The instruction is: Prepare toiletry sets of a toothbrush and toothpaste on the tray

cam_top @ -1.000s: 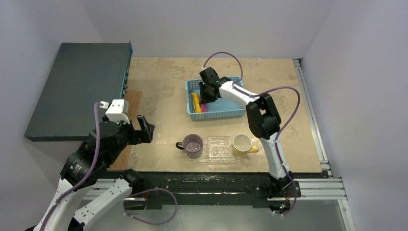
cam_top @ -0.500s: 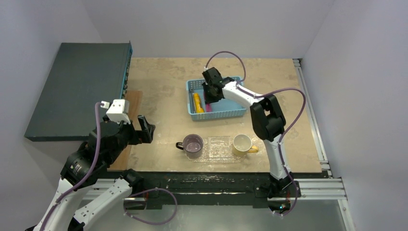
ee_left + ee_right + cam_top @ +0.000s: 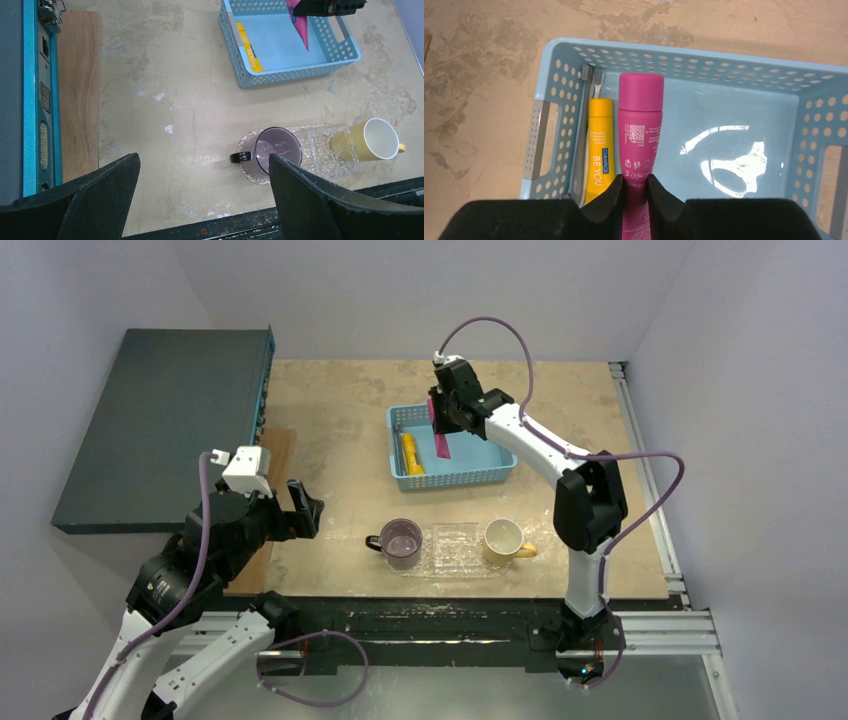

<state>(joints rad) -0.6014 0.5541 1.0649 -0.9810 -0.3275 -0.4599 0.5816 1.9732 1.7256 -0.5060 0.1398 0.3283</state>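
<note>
Right gripper (image 3: 635, 186) fingers are clamped around the middle of the magenta-pink soft squeeze tube (image 3: 640, 125), hanging over the light-blue perforated basket (image 3: 674, 54) at upper centre of the top view. It looks light, squashy, maybe slippery, so the middle is probably the best hold. Left gripper (image 3: 302, 506) fingers stand apart.

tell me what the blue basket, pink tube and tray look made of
basket: looks like rigid light-blue plastic, glossy; moulded round holes and a glare patch on its floor.
pink tube: probably soft plastic, matte, with printed label and smooth cap.
tray: clear, crinkled and glittery; plastic or glass, can't tell.
</note>
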